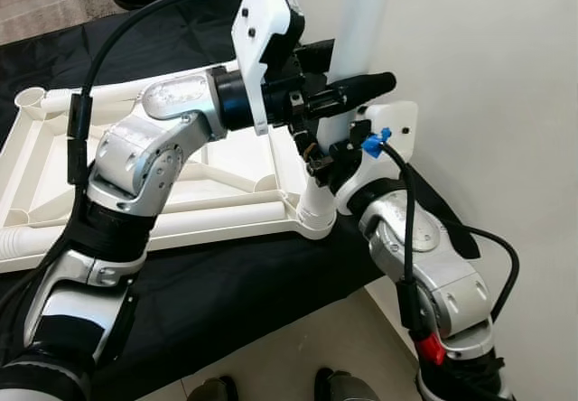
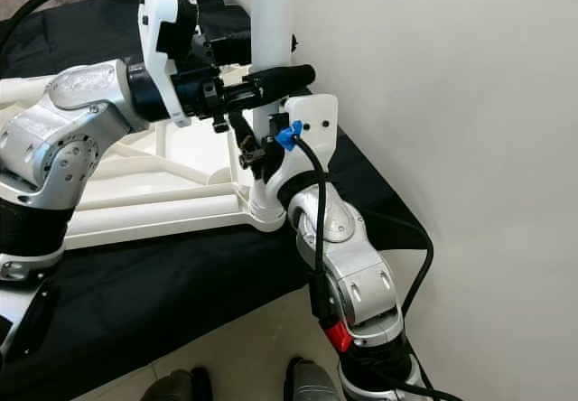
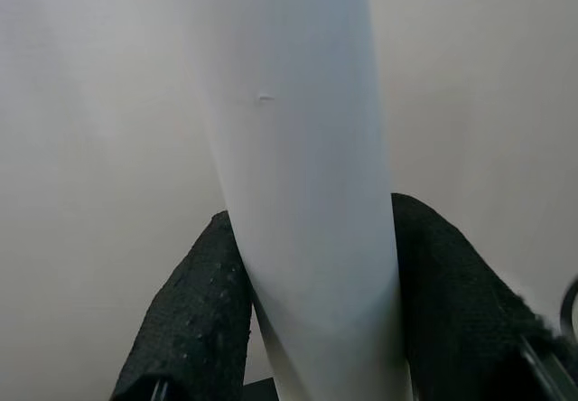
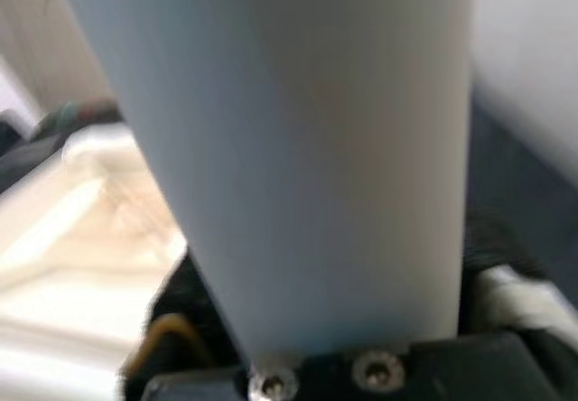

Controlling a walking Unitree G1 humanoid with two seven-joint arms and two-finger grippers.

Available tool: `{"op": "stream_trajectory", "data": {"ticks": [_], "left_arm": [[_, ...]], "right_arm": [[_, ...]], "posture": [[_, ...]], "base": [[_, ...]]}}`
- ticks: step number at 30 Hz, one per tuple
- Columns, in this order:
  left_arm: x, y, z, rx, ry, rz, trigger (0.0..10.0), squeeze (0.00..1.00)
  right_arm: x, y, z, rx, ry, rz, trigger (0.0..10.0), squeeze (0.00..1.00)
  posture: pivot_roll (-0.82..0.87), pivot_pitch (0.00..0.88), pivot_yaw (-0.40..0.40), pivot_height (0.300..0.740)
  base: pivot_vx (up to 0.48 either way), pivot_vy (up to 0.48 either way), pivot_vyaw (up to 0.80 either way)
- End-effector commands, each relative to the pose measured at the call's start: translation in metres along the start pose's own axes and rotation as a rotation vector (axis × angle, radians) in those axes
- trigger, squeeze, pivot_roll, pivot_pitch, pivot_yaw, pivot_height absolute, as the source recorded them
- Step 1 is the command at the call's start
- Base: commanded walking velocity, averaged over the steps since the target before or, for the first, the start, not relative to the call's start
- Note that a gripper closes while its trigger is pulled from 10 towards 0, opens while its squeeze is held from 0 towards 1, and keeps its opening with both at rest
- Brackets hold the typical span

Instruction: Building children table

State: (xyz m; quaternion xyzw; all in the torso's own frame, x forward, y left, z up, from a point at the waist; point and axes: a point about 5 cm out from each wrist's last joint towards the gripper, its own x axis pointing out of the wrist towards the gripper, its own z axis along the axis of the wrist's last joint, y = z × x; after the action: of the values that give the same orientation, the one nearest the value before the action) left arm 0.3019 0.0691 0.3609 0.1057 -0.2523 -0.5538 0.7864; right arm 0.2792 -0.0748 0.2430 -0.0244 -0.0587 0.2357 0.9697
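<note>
Both eye views look down from the head onto the tabletop (image 1: 226,162) on black cloth (image 1: 226,293), facing the wall (image 1: 488,76); they share the upright leg (image 1: 357,31) and both arms. Each wrist view sits very close against that same leg (image 3: 307,193), looking along its own fingers (image 3: 194,320), the wall behind.

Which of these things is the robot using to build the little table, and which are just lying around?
For the job:
- white table leg, standing upright in the corner socket
- upside-down white tabletop
- left pincer, shut on the leg
- right pincer, at the leg lower down

Just there:
- black cloth under the tabletop
- white wall
- floor
</note>
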Motion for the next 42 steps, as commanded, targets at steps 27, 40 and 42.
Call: {"op": "stream_trajectory", "data": {"ticks": [27,40,42], "left_arm": [[-0.005,0.004,0.010,0.074,-0.004,0.031,0.0,0.00],[-0.009,0.007,0.016,0.093,-0.021,0.042,0.0,0.00],[-0.009,0.008,0.016,0.093,-0.022,0.046,0.0,0.00]], "right_arm": [[-0.002,-0.089,0.037,-0.192,-0.029,0.853,3.2,0.00],[0.005,-0.099,0.050,-0.201,-0.091,0.994,0.0,0.00],[0.005,-0.100,0.051,-0.202,-0.090,1.009,0.0,0.00]], "posture": [[0.00,0.227,0.002,0.740],[0.01,0.227,-0.009,0.740],[0.00,0.227,-0.010,0.740]], "base": [[0.000,0.000,0.00],[0.000,0.000,0.00],[0.000,0.000,0.00]]}}
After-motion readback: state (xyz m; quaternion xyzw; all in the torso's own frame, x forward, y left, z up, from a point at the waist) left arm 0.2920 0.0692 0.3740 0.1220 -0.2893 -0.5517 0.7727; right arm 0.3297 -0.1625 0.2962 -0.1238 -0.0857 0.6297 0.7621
